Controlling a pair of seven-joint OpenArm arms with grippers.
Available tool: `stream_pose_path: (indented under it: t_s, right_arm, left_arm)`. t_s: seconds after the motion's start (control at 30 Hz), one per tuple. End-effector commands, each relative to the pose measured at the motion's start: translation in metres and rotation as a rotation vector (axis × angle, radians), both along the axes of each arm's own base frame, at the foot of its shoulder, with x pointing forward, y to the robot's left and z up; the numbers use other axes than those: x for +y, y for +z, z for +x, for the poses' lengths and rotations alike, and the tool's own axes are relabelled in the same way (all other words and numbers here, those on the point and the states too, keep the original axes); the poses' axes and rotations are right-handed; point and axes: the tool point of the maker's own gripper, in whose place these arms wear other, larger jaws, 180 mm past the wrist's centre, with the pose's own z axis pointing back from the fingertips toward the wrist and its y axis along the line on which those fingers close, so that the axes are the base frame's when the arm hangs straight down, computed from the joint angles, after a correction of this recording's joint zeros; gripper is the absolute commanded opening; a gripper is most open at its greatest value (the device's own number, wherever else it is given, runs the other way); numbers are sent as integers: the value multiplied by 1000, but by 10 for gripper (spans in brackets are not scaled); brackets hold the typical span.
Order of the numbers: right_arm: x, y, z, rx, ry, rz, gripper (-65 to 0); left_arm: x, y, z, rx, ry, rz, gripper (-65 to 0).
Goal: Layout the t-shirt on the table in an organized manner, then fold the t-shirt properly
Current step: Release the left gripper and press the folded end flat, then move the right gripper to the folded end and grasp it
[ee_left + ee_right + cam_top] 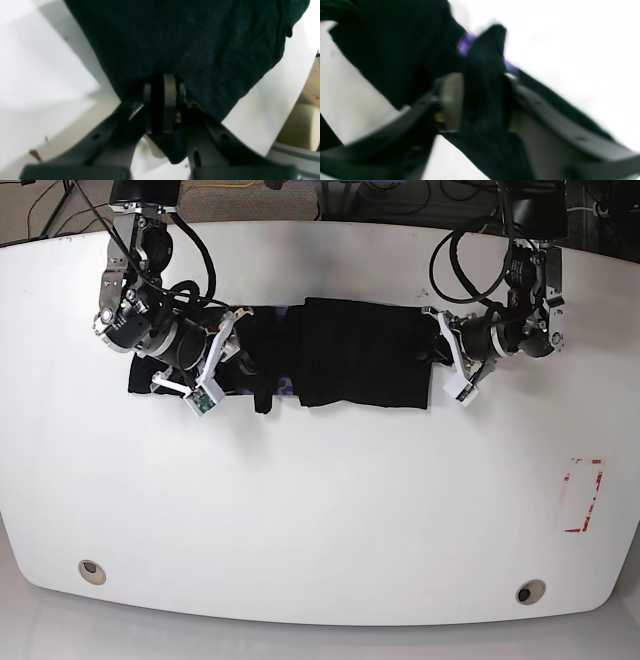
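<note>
T-shirt [350, 365] is black, soft-looking and a bit wrinkly, stretched out sideways in a long dark band across the far half of the white table [320, 510], roughly centred between the two arms. The middle part lies pretty flat as a squarish block, while the end by the right arm is more bunched up, with a little flap hanging toward the near edge. A strip of purple [465, 45] peeks out at the neck in the right wrist view.

Left gripper [162, 100] is pinched down tight on one edge of the shirt, cloth spreading away from the fingers over the tabletop. Right gripper [482, 100] is empty, with a fold of black fabric below its fingers, which stand a fair bit apart; that view is blurry.

Around it: a red-outlined rectangle [581, 496] near the table's edge on the left arm's side, and two small metal-ringed holes [91, 570] along the near edge, all well away from the shirt. Cables [195, 250] loop off both arms at the back.
</note>
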Motion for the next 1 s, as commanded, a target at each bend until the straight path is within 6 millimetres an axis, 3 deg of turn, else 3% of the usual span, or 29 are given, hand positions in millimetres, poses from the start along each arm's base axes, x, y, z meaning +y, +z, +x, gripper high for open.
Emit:
stream_pose_path:
  t_s: [0.0,0.17,0.53,0.97]
  right_arm:
    - [-11,17,8,-52,-25,-13,-277]
    - [-44,26,20,-65,-135,-34,-155]
    - [-125,33,20,-38,-396,-70,-147]
    - [-201,-17,2,141,-638,40,-147]
  left_arm:
    - [26,-23,-14,82,-28,178,-601]
    - [27,-25,-14,87,-29,188,-601]
    - [32,-24,-12,83,-25,199,-601]
    - [34,-24,-12,82,-23,202,-601]
